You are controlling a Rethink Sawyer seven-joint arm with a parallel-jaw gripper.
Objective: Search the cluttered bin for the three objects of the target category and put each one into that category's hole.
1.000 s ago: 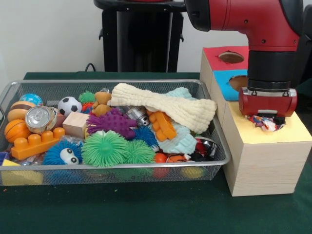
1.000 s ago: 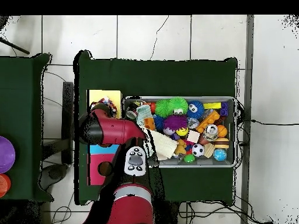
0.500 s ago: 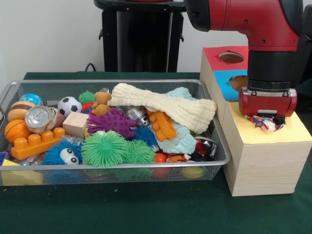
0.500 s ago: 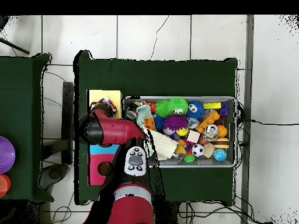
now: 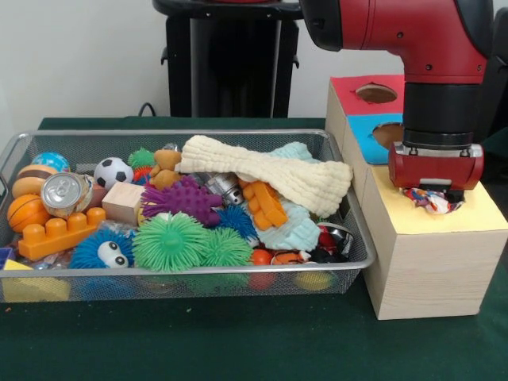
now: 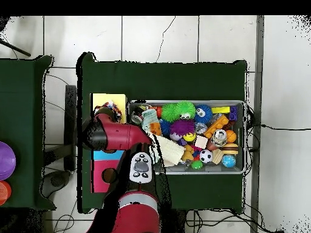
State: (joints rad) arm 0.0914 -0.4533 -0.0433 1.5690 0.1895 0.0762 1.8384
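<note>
Knotted rope toy [image 5: 431, 200] beneath gripper [image 5: 433, 193], yellow panel [image 5: 444, 216]

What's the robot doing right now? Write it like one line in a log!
gripper: over yellow section of wooden box | item: multicoloured rope toy beneath gripper | wire bin: full of toys

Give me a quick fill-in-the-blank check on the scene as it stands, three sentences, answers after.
1. The gripper hangs over the ______ section of the wooden box.
2. A cream cloth lies draped across the toys in the wire ______.
3. The soda can sits just above the orange ______ at the basket's left end in the front view.

Missing words: yellow; basket; building block
</note>
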